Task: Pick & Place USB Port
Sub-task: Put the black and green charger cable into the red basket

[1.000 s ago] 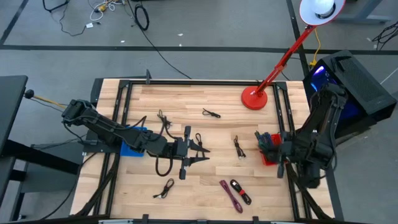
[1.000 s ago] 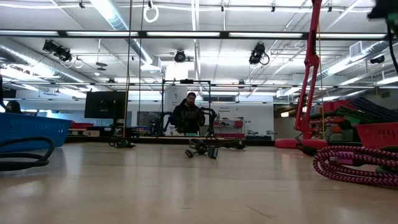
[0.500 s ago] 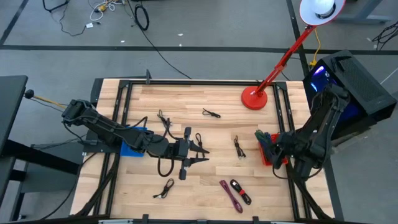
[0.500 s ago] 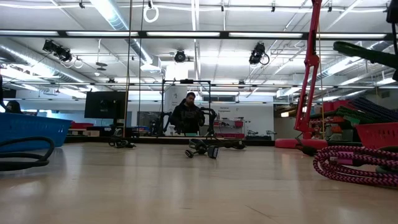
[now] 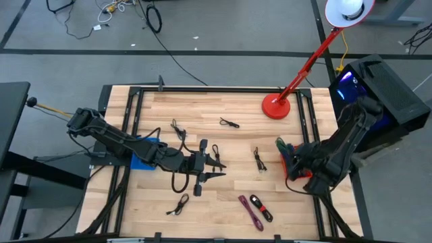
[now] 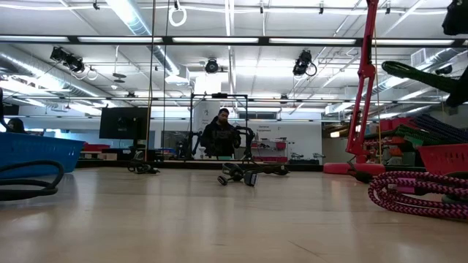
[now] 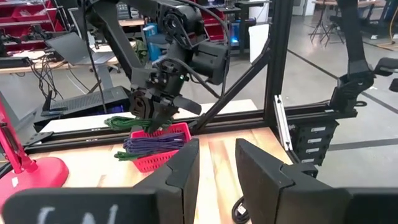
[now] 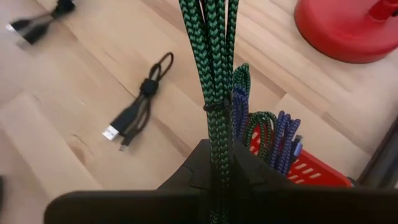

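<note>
R claw (image 8: 221,163) clamped on a green braided cable (image 8: 214,56), which hangs in several strands just over the red bin (image 8: 298,168) at the worktop's (image 5: 236,142) right edge. Bin already holds purple + green cables (image 8: 277,140), count unclear, bundled together. L claw (image 5: 217,167) mid-worktop, fingers apart w/ a narrow gap, nothing between them.

Counts on worktop, high view: 1 blue bin (image 5: 143,156) under L arm; 1 red lamp (image 5: 277,106) at the far right; black cables loose: 1 by far side (image 5: 229,123), 1 centre-right (image 5: 259,160), 1 near front-left (image 5: 178,204), plus 2 beside L arm (image 5: 178,131) and claw. Front: 1 purple cable (image 5: 248,211) beside 1 dark item w/ red mark (image 5: 260,207), too small to ID.

Low view: 1 person (image 6: 221,136) far behind the worktop; R arm cut off at the edge.
</note>
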You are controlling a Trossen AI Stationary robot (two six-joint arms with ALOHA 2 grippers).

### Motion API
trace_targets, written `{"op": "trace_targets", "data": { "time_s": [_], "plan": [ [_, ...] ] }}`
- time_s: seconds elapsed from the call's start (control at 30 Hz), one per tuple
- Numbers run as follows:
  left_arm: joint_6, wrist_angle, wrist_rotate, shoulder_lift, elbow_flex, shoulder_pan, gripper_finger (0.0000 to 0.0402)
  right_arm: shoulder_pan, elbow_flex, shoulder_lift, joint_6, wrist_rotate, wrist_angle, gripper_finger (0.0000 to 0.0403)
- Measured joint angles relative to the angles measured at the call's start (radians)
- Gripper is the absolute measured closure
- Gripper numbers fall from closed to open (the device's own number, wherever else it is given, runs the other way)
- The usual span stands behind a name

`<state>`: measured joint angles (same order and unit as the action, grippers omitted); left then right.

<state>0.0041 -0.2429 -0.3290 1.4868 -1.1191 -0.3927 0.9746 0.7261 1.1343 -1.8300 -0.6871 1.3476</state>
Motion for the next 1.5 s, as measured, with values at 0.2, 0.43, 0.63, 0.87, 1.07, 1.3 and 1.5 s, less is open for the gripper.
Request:
{"op": "trace_targets", "data": {
  "time_s": [0.2,0.43,0.63,0.87,1.07,1.3,1.5],
  "plan": [
    [-0.001,0.010,0.000,0.000,0.000,0.000,0.0291,0.000,0.000,0.099,0.013,0.015,-0.008,0.0383],
    [-0.002,0.010,0.000,0.000,0.000,0.000,0.0291,0.000,0.000,0.204,-0.016,0.068,-0.037,0.0383],
    [-0.002,0.013,0.000,0.000,0.000,0.000,0.0291,0.013,-0.001,0.274,-0.091,0.159,-0.079,0.0383],
    [-0.022,0.042,0.000,0.000,0.000,0.000,0.0291,0.024,-0.009,0.369,-0.175,0.232,-0.096,0.0383],
    [-0.022,0.043,0.000,0.000,0.000,0.001,0.0291,0.024,-0.010,0.408,-0.198,0.253,-0.105,0.0379],
    [-0.022,0.049,0.000,0.000,0.000,0.001,0.0291,0.024,-0.010,0.410,-0.205,0.250,-0.123,0.0369],
    [-0.021,0.052,0.000,0.000,0.000,0.001,0.0291,0.024,-0.010,0.410,-0.195,0.227,-0.134,0.0359]
  ]
}}
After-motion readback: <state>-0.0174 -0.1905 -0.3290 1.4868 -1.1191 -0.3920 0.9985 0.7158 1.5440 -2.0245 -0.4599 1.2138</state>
